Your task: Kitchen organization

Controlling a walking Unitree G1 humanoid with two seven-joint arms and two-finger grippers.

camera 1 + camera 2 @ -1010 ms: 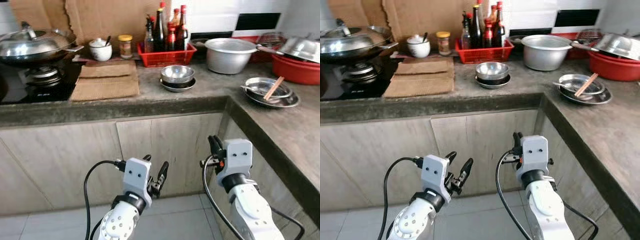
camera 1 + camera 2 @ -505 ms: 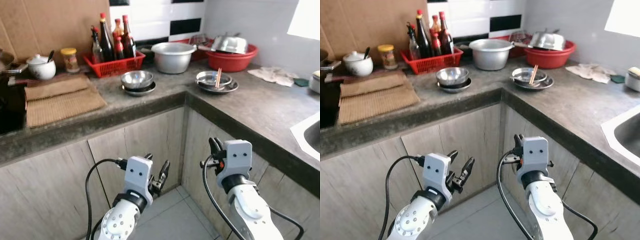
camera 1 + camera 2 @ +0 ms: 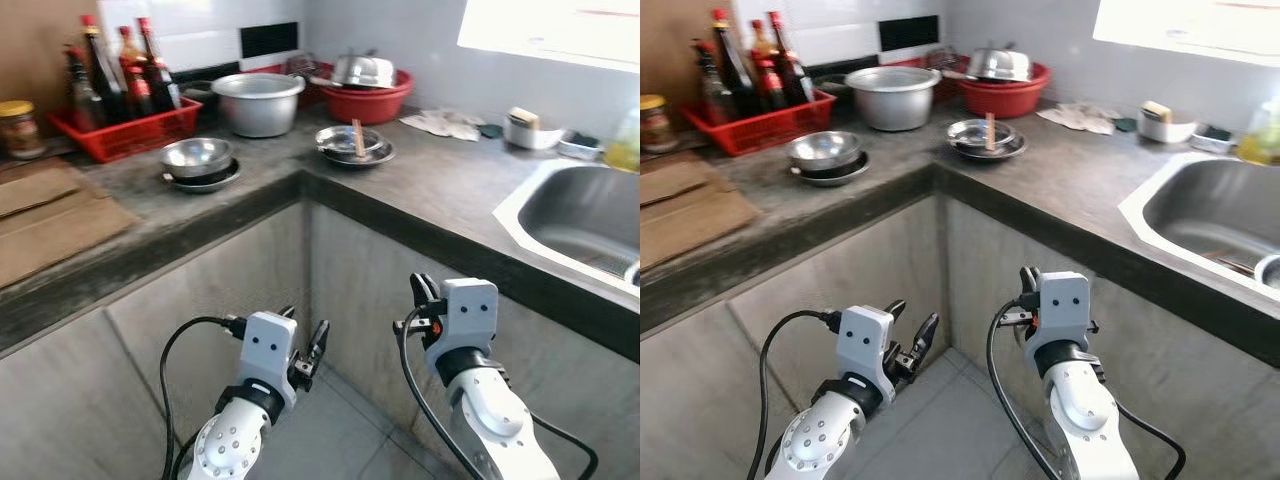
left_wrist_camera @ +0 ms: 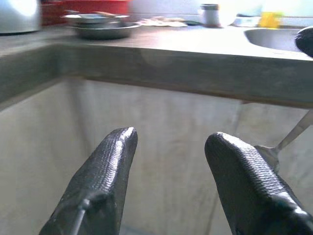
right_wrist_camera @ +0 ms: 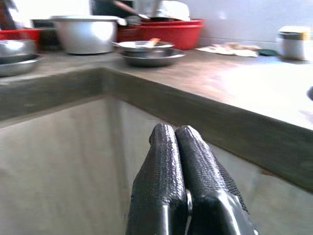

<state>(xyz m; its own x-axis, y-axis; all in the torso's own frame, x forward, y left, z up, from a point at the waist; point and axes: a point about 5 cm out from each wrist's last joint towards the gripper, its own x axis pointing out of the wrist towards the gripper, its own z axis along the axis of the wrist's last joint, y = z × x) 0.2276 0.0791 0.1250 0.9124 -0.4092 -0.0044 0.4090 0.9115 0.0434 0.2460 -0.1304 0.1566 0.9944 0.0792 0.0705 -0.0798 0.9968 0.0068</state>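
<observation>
We hold both arms low in front of the corner cabinets, below the edge of the grey tabletop (image 3: 430, 190). Our left tool (image 3: 304, 352) has its two black fingers (image 4: 105, 171) spread apart with nothing between them. Our right tool (image 3: 420, 298) has its fingers (image 5: 168, 186) pressed together, empty.

On the tabletop, near the inner corner, a steel bowl (image 3: 196, 156) sits on a plate, and just beyond the corner a steel dish (image 3: 353, 147) carries a pair of chopsticks (image 3: 356, 137). Behind them stand a large aluminium pot (image 3: 258, 101) and a red basin (image 3: 366, 98) with steel lids piled in it. A red basket (image 3: 118, 125) of dark sauce bottles is at the back, by the wall, with a jar (image 3: 17, 128) beside it. A steel sink (image 3: 580, 215) is set into the tabletop on our right, with a rag (image 3: 440, 122) and a small cup (image 3: 525, 130) near it.
</observation>
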